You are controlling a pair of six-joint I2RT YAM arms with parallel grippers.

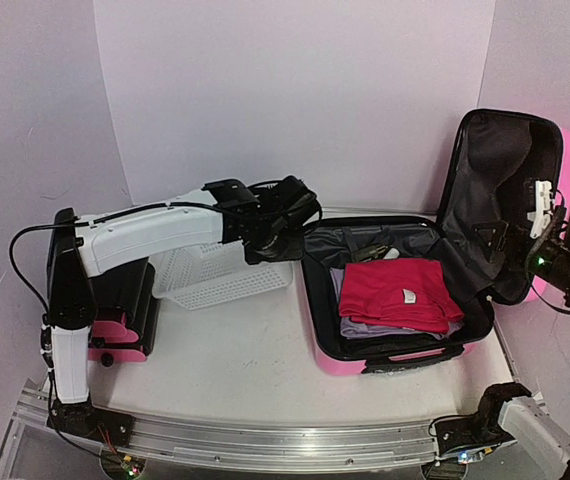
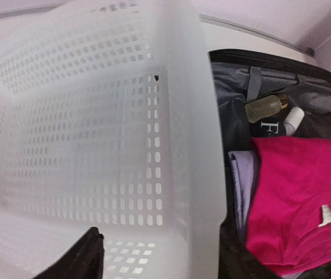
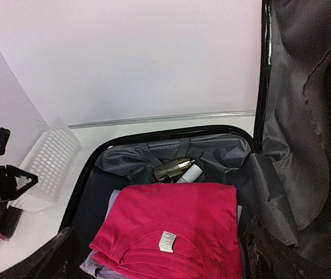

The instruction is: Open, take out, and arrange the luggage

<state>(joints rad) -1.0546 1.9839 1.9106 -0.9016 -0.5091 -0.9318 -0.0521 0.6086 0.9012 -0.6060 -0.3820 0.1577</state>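
My left hand [image 1: 270,240] hovers over the basket [image 1: 215,282], the suitcase [image 1: 385,352] just right of it; it's open and holds nothing. My right hand [image 1: 510,232] is spread wide by the lid [image 1: 495,165].

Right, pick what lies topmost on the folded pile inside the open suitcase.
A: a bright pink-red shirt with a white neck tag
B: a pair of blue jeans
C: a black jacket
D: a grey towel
A: the red shirt with its white neck tag lies on top of the pile in the luggage, and only the edge of a lavender garment shows beneath it.
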